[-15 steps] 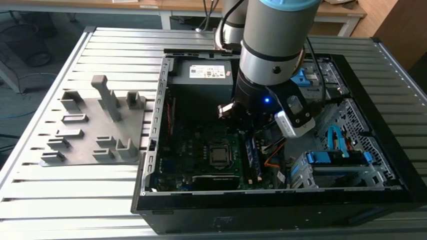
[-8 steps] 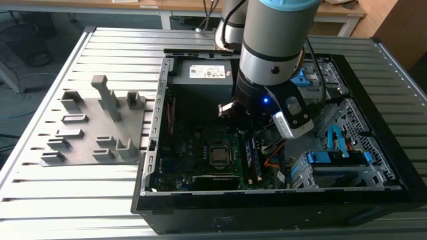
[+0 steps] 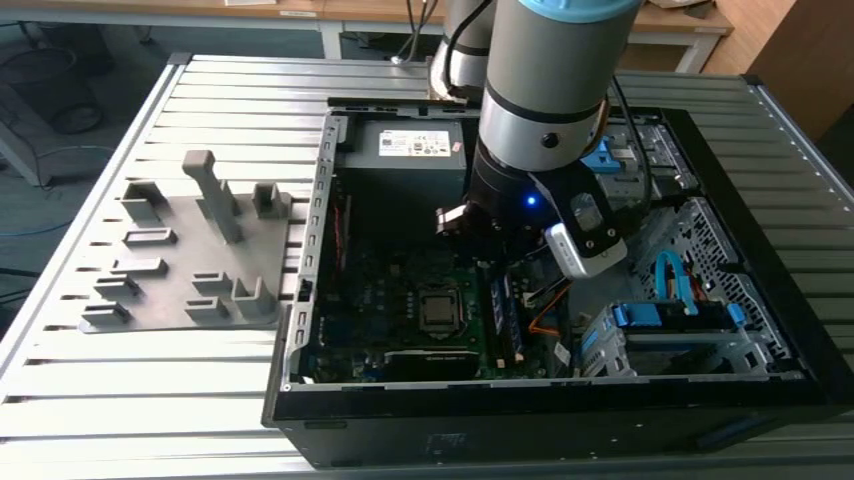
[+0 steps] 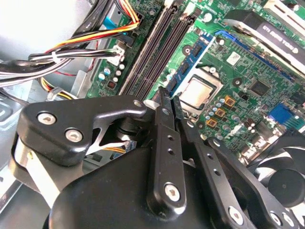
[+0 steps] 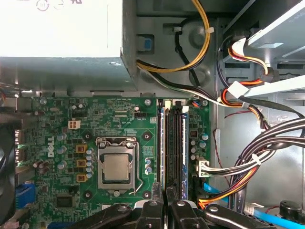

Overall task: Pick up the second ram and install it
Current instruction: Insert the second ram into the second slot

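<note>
2nd ram [image 5: 162,143] seated beside CPU [image 5: 116,167], long axis toward PSU [image 5: 62,33]; end effector [image 5: 165,193] pressed together

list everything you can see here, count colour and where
computer case: 1, black, open, on the slatted metal table
motherboard: 1, green, inside the case
processor: 1, silver, in its socket mid-board
memory slots: a row, black, beside the socket; two sticks with blue strips seated
power supply: 1, grey, far end of the case
cable bundle: 1, multicoloured, beside the board
fixture: 1, grey, on the exterior view's left
arm: 1, silver and grey
gripper: 1, black, over the memory slots
</note>
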Robot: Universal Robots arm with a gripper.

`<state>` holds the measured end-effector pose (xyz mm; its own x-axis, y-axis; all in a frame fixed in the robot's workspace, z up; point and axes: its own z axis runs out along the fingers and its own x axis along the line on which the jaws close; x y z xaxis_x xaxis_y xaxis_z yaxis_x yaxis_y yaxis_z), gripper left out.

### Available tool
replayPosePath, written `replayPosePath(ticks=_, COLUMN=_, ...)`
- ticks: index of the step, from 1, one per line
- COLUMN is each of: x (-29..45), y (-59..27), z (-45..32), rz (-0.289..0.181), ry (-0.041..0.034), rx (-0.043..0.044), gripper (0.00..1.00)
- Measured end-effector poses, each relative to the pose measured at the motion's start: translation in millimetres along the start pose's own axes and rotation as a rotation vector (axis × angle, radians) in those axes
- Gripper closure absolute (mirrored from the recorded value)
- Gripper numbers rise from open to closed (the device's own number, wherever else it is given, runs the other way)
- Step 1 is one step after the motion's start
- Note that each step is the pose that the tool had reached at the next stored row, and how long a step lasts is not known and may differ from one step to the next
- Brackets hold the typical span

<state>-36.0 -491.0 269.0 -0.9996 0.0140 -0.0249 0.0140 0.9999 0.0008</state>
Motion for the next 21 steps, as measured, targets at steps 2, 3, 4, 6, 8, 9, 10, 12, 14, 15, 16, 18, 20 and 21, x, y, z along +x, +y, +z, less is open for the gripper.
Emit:
replayPosePath(ticks=2, x=0.0, y=0.0, z=0.6, rz=0.000, ry=-0.0001, rx=-0.0003, gripper=0.86)
replayPosePath(ticks=3, x=-0.3, y=0.1, z=1.2, rz=0.000, ry=-0.0002, rx=-0.0005, gripper=0.86)
replayPosePath(ticks=4, x=-0.6, y=0.0, z=1.7, rz=0.000, ry=0.0000, rx=0.0001, gripper=0.86)
replayPosePath(ticks=6, x=-0.9, y=0.0, z=3.2, rz=0.000, ry=0.0000, rx=0.0004, gripper=0.86)
replayPosePath(ticks=8, x=-1.0, y=0.0, z=4.3, rz=0.000, ry=0.0000, rx=0.0006, gripper=0.86)
replayPosePath(ticks=9, x=-1.0, y=0.0, z=5.0, rz=0.000, ry=0.0000, rx=0.0005, gripper=0.86)
replayPosePath(ticks=10, x=-0.9, y=0.0, z=5.8, rz=0.000, ry=0.0000, rx=0.0006, gripper=0.86)
replayPosePath(ticks=12, x=-0.9, y=0.0, z=8.0, rz=0.000, ry=0.0000, rx=0.0006, gripper=0.86)
replayPosePath(ticks=14, x=-0.9, y=0.0, z=9.8, rz=0.000, ry=0.0000, rx=0.0007, gripper=0.86)
replayPosePath(ticks=15, x=-0.8, y=0.0, z=10.7, rz=0.000, ry=0.0000, rx=0.0009, gripper=0.86)
replayPosePath(ticks=16, x=-0.8, y=0.0, z=11.9, rz=0.000, ry=0.0000, rx=0.0010, gripper=0.86)
replayPosePath(ticks=18, x=-0.8, y=0.0, z=13.5, rz=0.000, ry=0.0000, rx=0.0009, gripper=0.86)
replayPosePath(ticks=20, x=-0.7, y=0.0, z=14.4, rz=0.000, ry=0.0000, rx=0.0010, gripper=0.86)
replayPosePath(ticks=21, x=-0.7, y=0.0, z=14.8, rz=0.000, ry=0.0000, rx=0.0010, gripper=0.86)
